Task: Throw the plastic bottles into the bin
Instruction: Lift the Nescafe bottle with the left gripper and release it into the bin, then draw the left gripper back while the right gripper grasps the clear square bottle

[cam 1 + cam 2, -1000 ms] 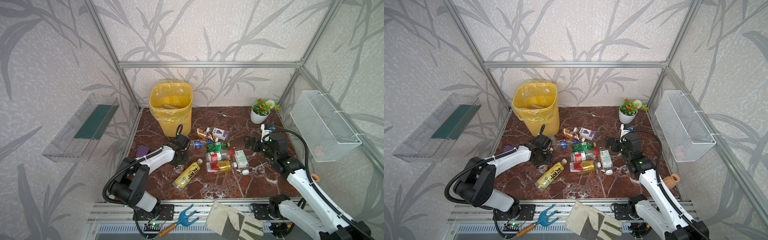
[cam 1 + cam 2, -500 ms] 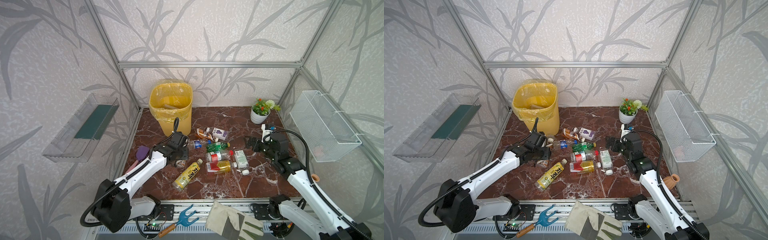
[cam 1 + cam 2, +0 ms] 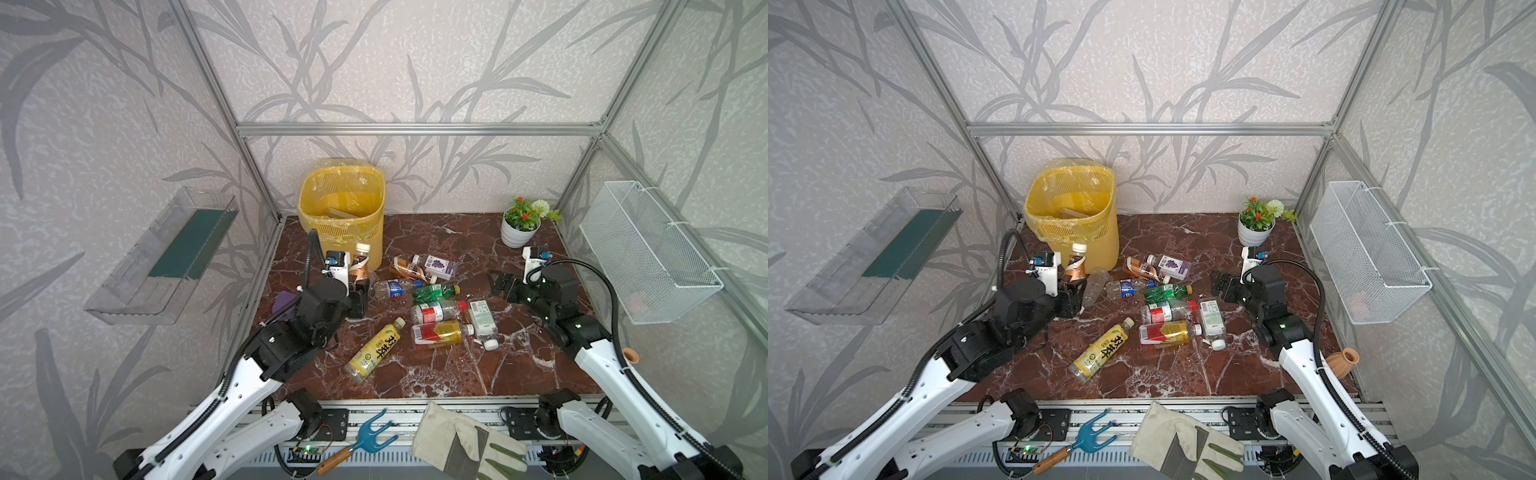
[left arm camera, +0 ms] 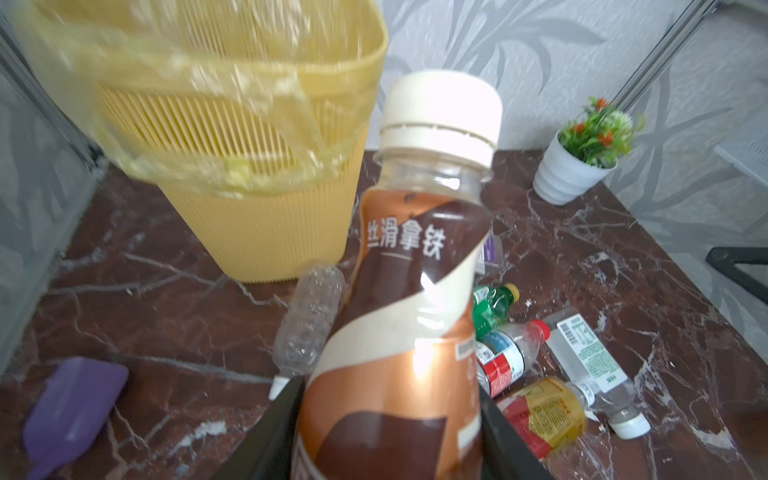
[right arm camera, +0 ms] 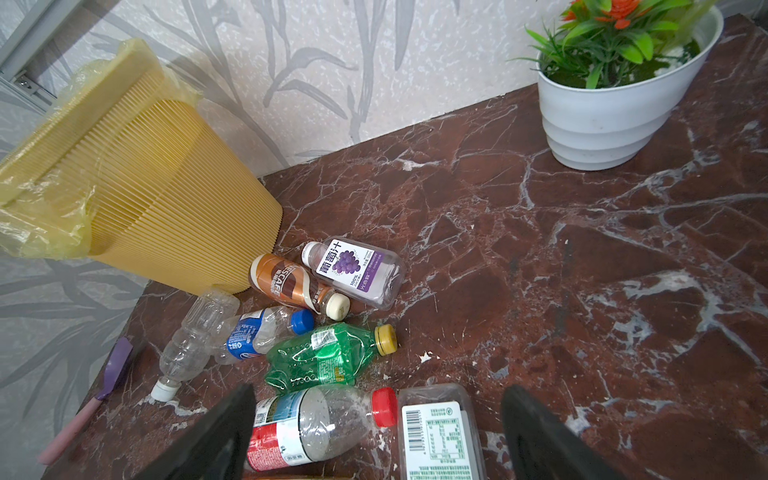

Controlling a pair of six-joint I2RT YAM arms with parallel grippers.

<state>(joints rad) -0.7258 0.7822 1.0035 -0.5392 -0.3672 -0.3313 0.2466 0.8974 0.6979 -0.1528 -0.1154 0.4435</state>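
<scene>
One brown bottle [image 4: 399, 291] stands upright, squeezed in my left pincer [image 4: 388, 415], just before the bin [image 4: 257, 232] at the back left corner of the table [image 3: 415, 374]. The bin's rim sits higher. My right pincer [image 5: 378, 390] hangs wide, empty.

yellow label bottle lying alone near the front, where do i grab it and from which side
Grip the labelled mid-body of the yellow-label bottle from straight above, jaws across its long axis: it lies flat on the diagonal, apart from the other bottles.

Bright even light, soft shadows; the left wrist view blurs the bin [image 4: 249, 216] and glare streaks the brown bottle [image 4: 399, 332].
</scene>
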